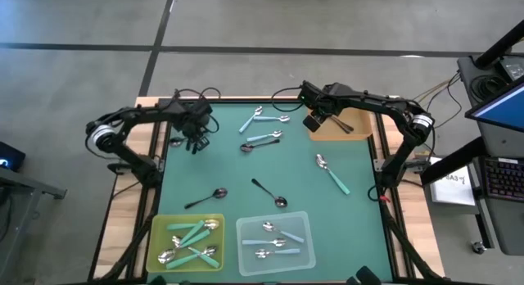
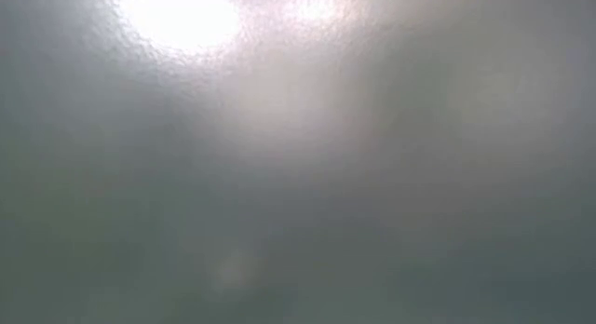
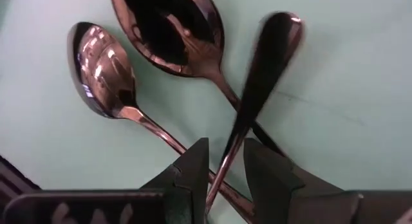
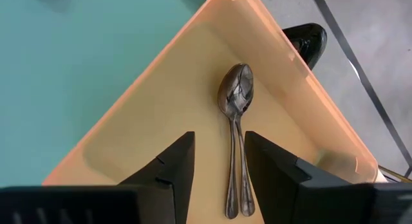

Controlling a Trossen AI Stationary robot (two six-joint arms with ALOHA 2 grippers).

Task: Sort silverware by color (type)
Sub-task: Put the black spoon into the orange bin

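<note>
My left gripper (image 1: 195, 141) is at the far left of the green mat, part open around a dark spoon (image 3: 267, 63). Two more dark spoons (image 3: 103, 73) (image 3: 172, 28) lie on the mat under it. My right gripper (image 4: 219, 166) hangs open over the orange tray (image 1: 340, 126) at the far right. Two dark spoons (image 4: 235, 95) lie side by side on the tray's floor and show between its fingers, untouched. Loose spoons rest flat on the mat: light blue ones (image 1: 264, 138), a teal one (image 1: 332, 174) and black ones (image 1: 205, 197) (image 1: 269, 192). The low view shows only haze. My left gripper is part open around the dark spoon at the thin part of its shaft (image 3: 225, 161). The fingers lie across the shaft. The spoon's broad dark end (image 3: 280, 31) sticks out past the fingertips, over the two spoons on the mat.
A yellow tray (image 1: 157, 229) with teal spoons and a clear tray (image 1: 304, 251) with light blue spoons stand at the mat's near edge. More light blue spoons (image 1: 252, 119) lie near the far edge. The middle of the mat (image 1: 246, 166) has loose spoons on it. Desks and cables stand to the right.
</note>
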